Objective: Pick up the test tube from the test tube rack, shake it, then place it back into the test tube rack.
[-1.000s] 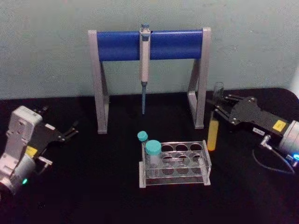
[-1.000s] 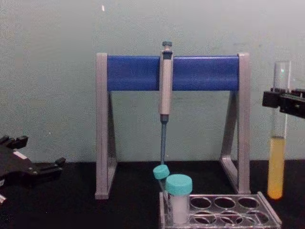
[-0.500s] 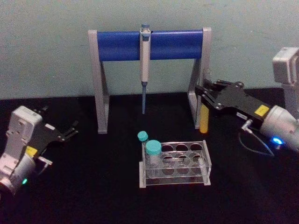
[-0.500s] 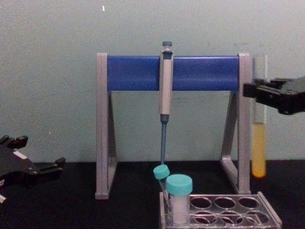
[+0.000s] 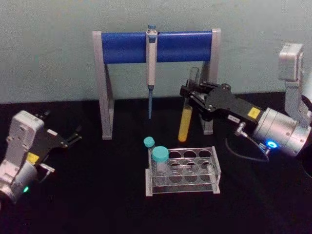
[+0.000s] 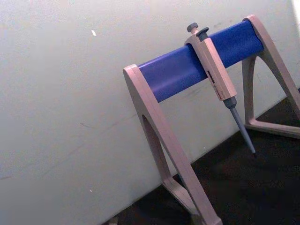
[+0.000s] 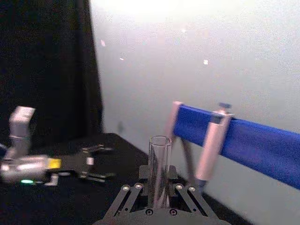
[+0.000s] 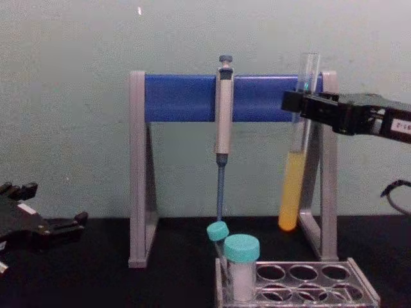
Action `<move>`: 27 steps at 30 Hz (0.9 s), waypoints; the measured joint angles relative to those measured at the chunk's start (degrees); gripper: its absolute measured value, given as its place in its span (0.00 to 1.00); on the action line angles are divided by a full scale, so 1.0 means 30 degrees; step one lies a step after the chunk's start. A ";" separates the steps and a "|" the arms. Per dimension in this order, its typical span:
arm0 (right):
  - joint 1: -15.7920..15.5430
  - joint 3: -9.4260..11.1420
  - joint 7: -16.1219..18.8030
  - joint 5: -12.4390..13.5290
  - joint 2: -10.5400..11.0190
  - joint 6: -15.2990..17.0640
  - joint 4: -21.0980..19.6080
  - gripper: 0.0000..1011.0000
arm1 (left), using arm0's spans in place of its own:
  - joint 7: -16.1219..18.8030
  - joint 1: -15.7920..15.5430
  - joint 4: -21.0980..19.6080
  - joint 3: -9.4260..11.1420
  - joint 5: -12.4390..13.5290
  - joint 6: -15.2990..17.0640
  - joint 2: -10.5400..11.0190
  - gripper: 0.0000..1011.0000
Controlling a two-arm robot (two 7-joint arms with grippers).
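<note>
In the head view we see the test tube [image 5: 184, 117]: long, slim clear glass, open at the top, with yellow-orange liquid in roughly its lower half. It hangs in the air behind the test tube rack [image 5: 181, 188], tilted so that its round bottom leans toward the rack's left end. The right gripper [image 5: 190, 92], reaching in from the rack's right, is clamped on the bare glass above the liquid. The left gripper [image 5: 73, 137] sits well to the left of the rack, fingers spread and holding nothing.

The chest view adds height. The tube's bottom is clearly above the rack's top plate, and its rim stands up past the gripper.

In the right wrist view we meet the tube's open mouth close up, rising between the 2 fingers closed against its sides.

The left wrist view gives us the pipette stand [image 6: 187, 70] with 1 pipette [image 6: 215, 75] hanging from its blue bar.
</note>
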 joint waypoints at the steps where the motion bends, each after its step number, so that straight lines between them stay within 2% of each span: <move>1: -0.0017 -0.0021 0.0222 0.0230 0.0043 0.0055 -0.0006 0.23 | 0.0000 -0.0002 -0.0001 0.0000 0.0000 -0.0001 0.0000 0.99; 3: -0.0093 -0.0063 0.0564 0.0587 0.0170 0.0172 -0.0072 0.23 | 0.0000 -0.0001 -0.0001 0.0001 0.0001 -0.0001 0.0000 0.99; 8: -0.0789 -0.0088 0.1316 0.1434 0.1202 0.0604 -0.0963 0.23 | 0.0000 -0.0001 -0.0002 0.0001 0.0000 -0.0001 0.0000 0.99; 13: -0.1717 0.0191 0.1188 0.1623 0.2495 0.0828 -0.2176 0.23 | 0.0000 0.0000 -0.0001 0.0001 0.0000 -0.0001 0.0000 0.99; 16: -0.2398 0.0536 0.0605 0.1605 0.3352 0.0872 -0.2934 0.23 | 0.0000 -0.0002 -0.0001 0.0001 0.0000 0.0000 0.0001 0.99; 20: -0.3035 0.1017 -0.0712 0.1156 0.4287 0.0870 -0.3557 0.23 | 0.0000 -0.0001 -0.0001 0.0000 0.0000 0.0000 0.0001 0.99; 23: -0.3053 0.1087 -0.1508 0.0541 0.4519 0.0966 -0.3594 0.23 | 0.0000 -0.0001 -0.0001 0.0001 0.0000 -0.0001 -0.0001 0.99; 27: -0.2636 0.1003 -0.2301 -0.0259 0.4331 0.1231 -0.3176 0.23 | 0.0000 -0.0001 -0.0001 0.0001 -0.0001 0.0000 0.0000 0.99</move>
